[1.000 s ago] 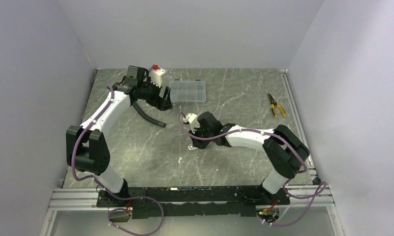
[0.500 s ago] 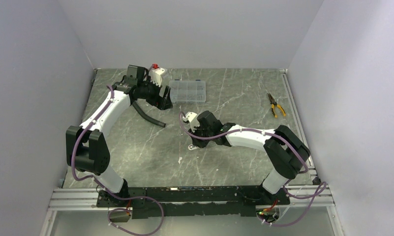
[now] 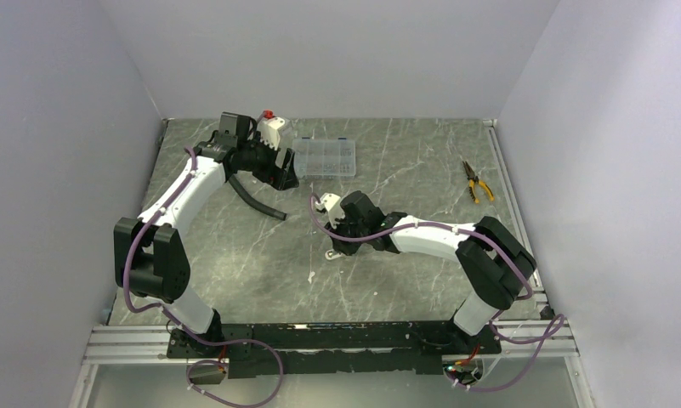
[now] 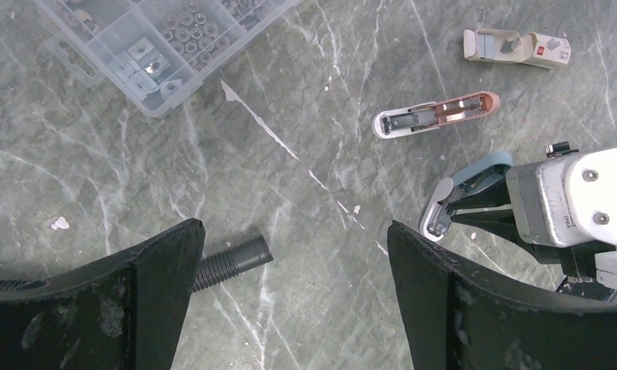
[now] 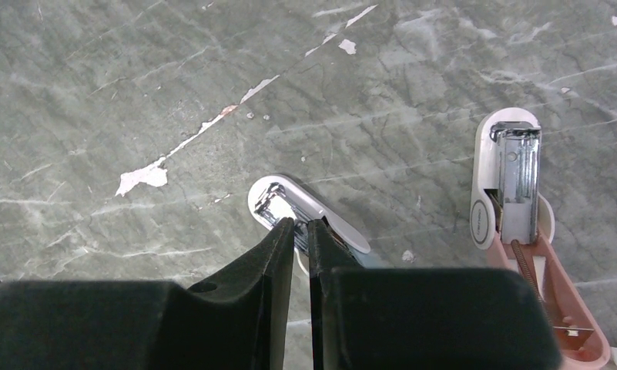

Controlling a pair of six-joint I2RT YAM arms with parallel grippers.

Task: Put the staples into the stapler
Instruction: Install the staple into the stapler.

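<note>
A blue-and-white mini stapler (image 5: 320,220) lies open on the table, its chrome magazine end (image 5: 270,202) showing. My right gripper (image 5: 301,229) is down on it, jaws closed to a narrow slit with a thin grey strip, the staples, pinched between the tips over the magazine. The same stapler (image 4: 463,189) and right gripper show in the left wrist view. A pink stapler (image 5: 513,200) lies open to the right, its magazine and spring bare. My left gripper (image 4: 290,308) hangs wide open and empty above the table near the far left (image 3: 281,174).
A small white carton with a red mark (image 4: 517,46) lies open beyond the pink stapler (image 4: 436,114). A clear parts organizer (image 3: 324,157), a black ribbed hose (image 4: 228,260) and yellow-handled pliers (image 3: 477,181) also lie on the marbled table (image 3: 405,161).
My right gripper has hardly moved over the blue stapler. The left arm has not moved.
</note>
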